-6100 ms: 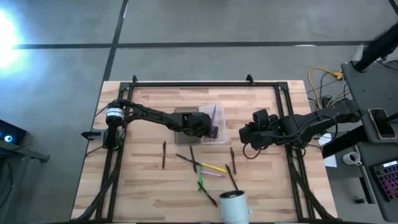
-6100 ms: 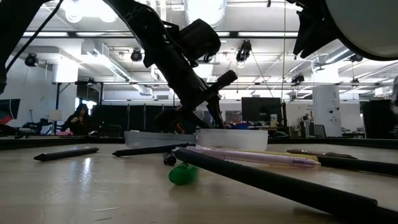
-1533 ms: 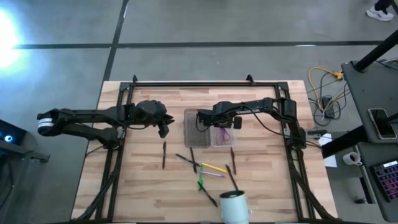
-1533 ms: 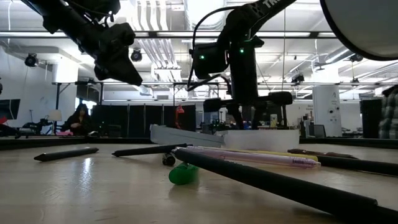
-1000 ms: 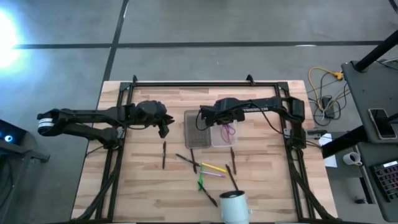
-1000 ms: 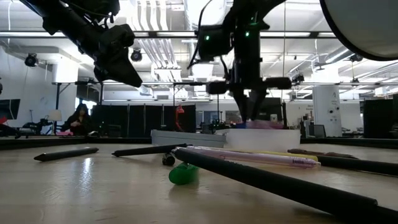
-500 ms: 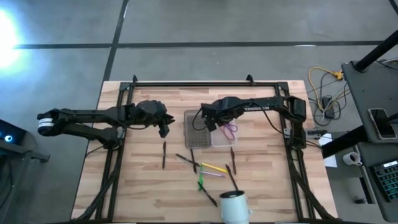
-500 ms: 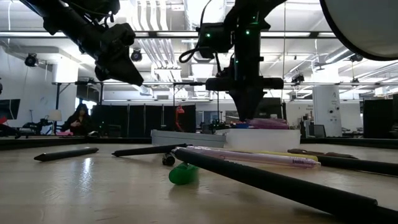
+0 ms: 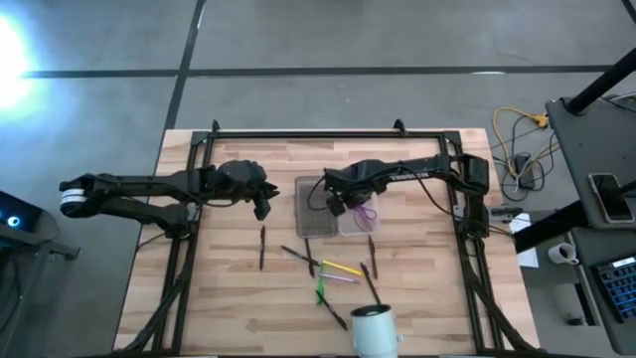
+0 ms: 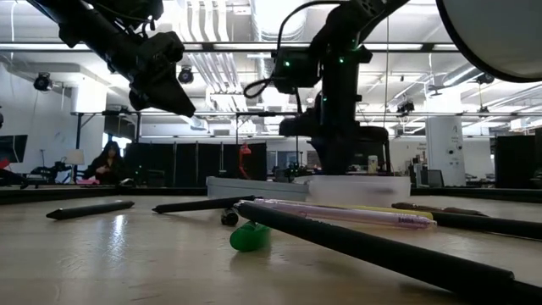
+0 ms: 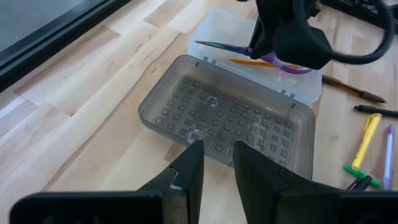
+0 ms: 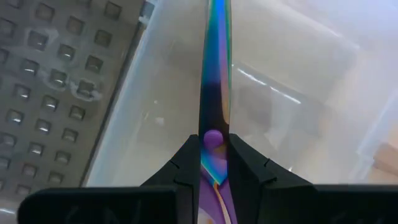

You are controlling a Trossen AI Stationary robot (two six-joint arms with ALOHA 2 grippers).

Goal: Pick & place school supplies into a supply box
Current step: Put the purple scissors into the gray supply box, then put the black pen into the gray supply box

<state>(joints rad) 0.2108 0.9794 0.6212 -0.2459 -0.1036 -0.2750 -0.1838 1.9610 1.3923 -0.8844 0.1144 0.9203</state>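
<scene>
The supply box lies open mid-table: the grey mesh half (image 9: 310, 217) next to the translucent half (image 9: 351, 228). My right gripper (image 9: 336, 206) is low over the translucent half, shut on the purple-handled scissors (image 9: 366, 211). The shiny blades (image 12: 215, 56) point out to one side of the fingers. An orange stick (image 11: 247, 62) lies inside the box. My left gripper (image 9: 265, 207) hangs left of the box, off the table, with a narrow gap between its fingers (image 11: 194, 163). Dark pencils (image 9: 262, 247), a yellow marker (image 9: 341, 268) and a green one (image 9: 321, 293) lie on the near table. My right gripper pinches the scissors at the pivot (image 12: 212, 138), one finger (image 12: 191, 155) on each narrow edge. The fingers point down across the scissors, so the blades stick out on one side and the purple handle (image 11: 292, 65) lies on the other. Whether the scissors touch the box floor, I cannot tell.
A white cup (image 9: 371, 330) stands at the near edge, close to a dark pen (image 9: 371, 283) and a pink marker (image 9: 339, 279). Another dark pencil (image 9: 371, 247) lies just near of the box. The table's left part is bare wood (image 9: 219, 288). A black frame (image 9: 308, 132) borders the far edge.
My right gripper has come down with the scissors, from above the translucent half's rim to down inside it. The scissors, seen above the rim half a second ago in the low view, now sit behind it. The left arm has risen and moved away to the left of the box.
</scene>
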